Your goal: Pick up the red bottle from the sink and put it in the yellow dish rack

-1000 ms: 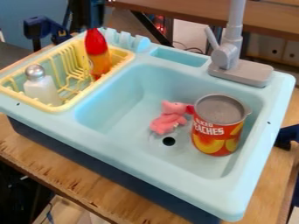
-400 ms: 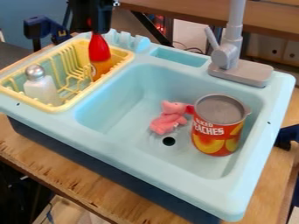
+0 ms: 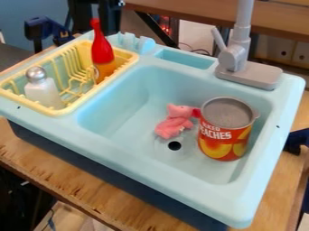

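Nearest me, a wooden worktop [image 3: 36,164] carries a pale blue toy sink [image 3: 138,155]; inside it, near centre, lies a pink soft toy [image 3: 174,122], with a tin of peaches [image 3: 224,131] upright at 3 o'clock, close against it; at 10 o'clock a yellow rack [image 3: 13,85] holds a silver-capped white bottle [image 3: 43,94], leaning slightly; at 11 o'clock, in the rack's far end, stands a red and orange bottle [image 3: 102,56], neck up; beyond its neck is my black pincer [image 3: 109,20], whether apart, together or clamped I cannot tell; a grey tap [image 3: 241,58] rises between 1 and 2 o'clock. My worry is that narrow neck; a sideways nudge by the pincer could topple the tall bottle, and catching the rack's rim could jolt both bottles.
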{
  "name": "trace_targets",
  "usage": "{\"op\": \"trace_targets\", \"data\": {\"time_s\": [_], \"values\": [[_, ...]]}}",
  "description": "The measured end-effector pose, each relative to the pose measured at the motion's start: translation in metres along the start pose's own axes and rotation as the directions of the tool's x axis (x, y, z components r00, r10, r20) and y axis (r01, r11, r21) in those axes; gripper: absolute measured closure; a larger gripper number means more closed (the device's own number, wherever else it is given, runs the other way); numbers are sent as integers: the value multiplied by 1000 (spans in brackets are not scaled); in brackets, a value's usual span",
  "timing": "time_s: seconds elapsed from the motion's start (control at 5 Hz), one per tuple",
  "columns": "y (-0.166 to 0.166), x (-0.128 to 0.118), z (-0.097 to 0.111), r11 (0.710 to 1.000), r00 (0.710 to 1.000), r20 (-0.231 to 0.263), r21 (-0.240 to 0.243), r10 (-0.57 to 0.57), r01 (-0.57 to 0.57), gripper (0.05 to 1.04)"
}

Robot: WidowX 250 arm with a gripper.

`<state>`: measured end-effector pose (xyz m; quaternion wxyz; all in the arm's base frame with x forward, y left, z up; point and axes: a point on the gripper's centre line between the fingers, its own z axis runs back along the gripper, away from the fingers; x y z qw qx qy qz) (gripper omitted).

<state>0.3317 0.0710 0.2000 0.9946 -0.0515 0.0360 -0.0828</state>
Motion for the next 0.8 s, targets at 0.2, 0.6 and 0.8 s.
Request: {"op": "trace_targets", "data": {"time_s": [0.2, 0.6, 0.8], "values": [[-24, -19, 5, 999, 1000, 9, 30, -12, 12, 83], [-69, -56, 4, 994, 998, 29, 101, -53, 50, 83], [-85, -56, -8, 996, 995, 49, 3, -86, 86, 83]]}}
